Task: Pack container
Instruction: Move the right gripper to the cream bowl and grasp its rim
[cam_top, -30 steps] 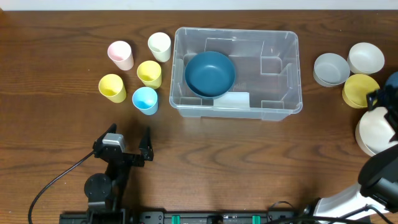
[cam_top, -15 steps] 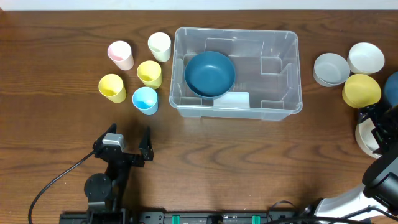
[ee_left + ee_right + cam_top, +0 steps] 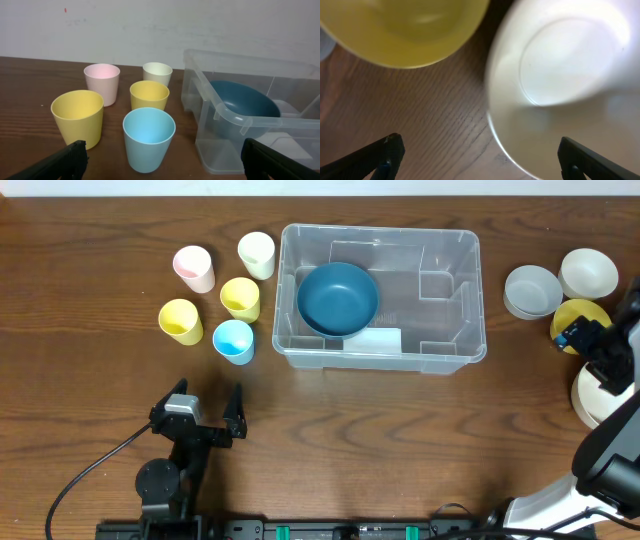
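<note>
Container (image 3: 410,305): one only, a big clear plastic bin, rectangular with rounded corners, a thick rim and moulded ribs inside. It stands on the dark wood-grain counter (image 3: 400,430), toward the far edge and about midway across. A flat white patch (image 3: 372,340) lies by its near wall; what it is cannot be told.

Five bowls show, all round, smooth and plain. One dark blue bowl (image 3: 338,298) sits in the left half of the container. The other four are grouped on the counter to its right: a large off-white bowl (image 3: 588,395) at the edge of the overhead view, partly hidden by the right arm; a yellow bowl (image 3: 566,316) just beyond it; a grey bowl (image 3: 532,290); and a white bowl (image 3: 588,273) beside the grey one.

Five small cups stand upright and open-mouthed to the left of the container, each tapering toward its base with a matte look: one pink cup (image 3: 194,268), one cream cup (image 3: 256,255), two yellow cups (image 3: 240,298) (image 3: 180,321) and one light blue cup (image 3: 233,341). They stand close together.

The right hand (image 3: 588,342) hangs over the yellow and off-white bowls, its fingers spread wide and gripping nothing; its wrist view is blurred. The left hand (image 3: 208,398) is near the front-left of the counter, facing the cups, fingers likewise wide apart and empty.
</note>
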Tool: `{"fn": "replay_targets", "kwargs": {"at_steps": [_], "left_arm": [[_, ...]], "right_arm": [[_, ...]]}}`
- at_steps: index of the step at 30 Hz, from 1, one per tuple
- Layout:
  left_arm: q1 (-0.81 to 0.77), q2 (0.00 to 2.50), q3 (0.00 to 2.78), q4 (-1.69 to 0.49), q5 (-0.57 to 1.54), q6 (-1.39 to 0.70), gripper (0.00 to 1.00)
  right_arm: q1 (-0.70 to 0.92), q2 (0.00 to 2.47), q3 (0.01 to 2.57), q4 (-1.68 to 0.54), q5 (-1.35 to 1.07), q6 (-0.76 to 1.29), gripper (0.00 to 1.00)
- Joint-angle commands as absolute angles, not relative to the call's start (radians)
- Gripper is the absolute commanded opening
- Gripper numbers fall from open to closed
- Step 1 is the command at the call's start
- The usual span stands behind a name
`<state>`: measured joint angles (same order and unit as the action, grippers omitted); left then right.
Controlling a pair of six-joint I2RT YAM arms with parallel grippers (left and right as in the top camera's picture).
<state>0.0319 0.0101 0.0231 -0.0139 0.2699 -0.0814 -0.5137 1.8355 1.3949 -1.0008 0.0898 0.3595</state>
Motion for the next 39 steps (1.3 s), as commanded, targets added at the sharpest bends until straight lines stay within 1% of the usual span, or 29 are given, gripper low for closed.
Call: {"fn": "replay_targets", "kwargs": {"at_steps": [1,5,12,17,18,21,22,23,24,25,26,29,31,33,34,35,39], "left_arm": [[0.036,0.004,0.004,-0.046,0.276,-0.087,0.98],[0.036,0.004,0.004,-0.046,0.276,-0.087,0.98],[0.036,0.004,0.004,-0.046,0.277,-0.087,0.98],[0.036,0.004,0.004,-0.046,0.276,-0.087,0.98],[0.036,0.004,0.004,-0.046,0.276,-0.087,0.98],[0.036,0.004,0.004,-0.046,0.276,-0.087,0.98],[0.036,0.004,0.004,-0.046,0.276,-0.087,0.98],[0.036,0.004,0.004,-0.046,0.276,-0.087,0.98],[0.036,0.004,0.004,-0.046,0.276,-0.087,0.98],[0.036,0.004,0.004,-0.046,0.276,-0.087,0.98],[0.036,0.004,0.004,-0.046,0.276,-0.087,0.98],[0.036,0.004,0.004,-0.046,0.276,-0.087,0.98],[0.036,0.004,0.004,-0.046,0.276,-0.087,0.98],[0.036,0.004,0.004,-0.046,0.276,-0.087,0.98],[0.036,0.004,0.004,-0.046,0.276,-0.087,0.98],[0.036,0.004,0.004,-0.046,0.276,-0.087,0.98],[0.036,0.004,0.004,-0.046,0.276,-0.087,0.98]], "right_arm": [[-0.497,1.831,1.391,-0.997,0.161,0.29,0.99],[-0.497,1.835,1.373,-0.994,0.16,0.288,0.98],[-0.497,1.835,1.268,-0.914,0.153,0.265,0.97],[-0.497,1.835,1.241,-0.893,0.153,0.263,0.95],[-0.497,1.835,1.241,-0.892,0.153,0.263,0.93],[-0.497,1.835,1.241,-0.892,0.153,0.258,0.8],[-0.497,1.835,1.241,-0.893,0.153,0.257,0.73],[-0.497,1.835,1.241,-0.893,0.153,0.257,0.56],[-0.497,1.835,1.241,-0.894,0.153,0.257,0.45],[-0.497,1.835,1.241,-0.895,0.153,0.257,0.39],[-0.497,1.835,1.241,-0.898,0.153,0.259,0.37],[-0.498,1.835,1.241,-0.91,0.153,0.277,0.38],[-0.498,1.835,1.239,-0.913,0.152,0.276,0.36],[-0.498,1.835,1.234,-0.917,0.149,0.276,0.31],[-0.498,1.835,1.231,-0.92,0.149,0.277,0.25],[-0.498,1.835,1.227,-0.92,0.149,0.276,0.23],[-0.499,1.835,1.204,-0.918,0.15,0.282,0.21]]}}
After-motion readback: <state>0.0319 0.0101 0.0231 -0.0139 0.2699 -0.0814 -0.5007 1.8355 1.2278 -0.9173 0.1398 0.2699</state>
